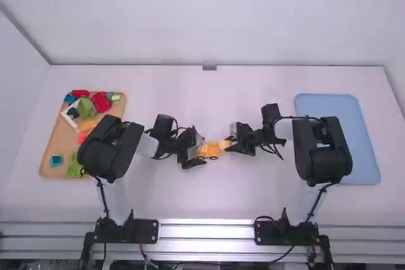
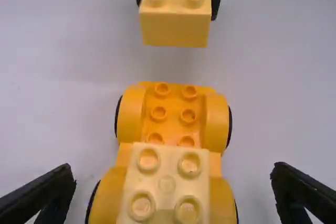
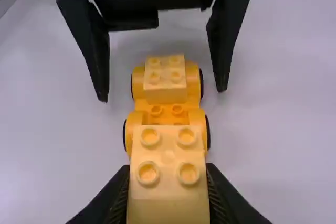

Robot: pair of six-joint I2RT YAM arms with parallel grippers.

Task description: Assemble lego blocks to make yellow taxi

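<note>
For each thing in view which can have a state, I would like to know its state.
Left pincer: open, around the wheeled base's front block
Right pincer: shut on the loose block
Loose block: held, studs up, unattached
Wheeled base: upright, partly covered
Attached block: mounted on base, studs up
Blue tray: lying flat

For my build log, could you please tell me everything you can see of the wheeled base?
The wheeled base is orange-yellow and looks like plastic, with rounded fenders, black-edged wheels and round studs. It stands wheels down on the table. A paler yellow block sits on one end; the other end's studs are bare. The left pincer, open, straddles it without touching.
</note>
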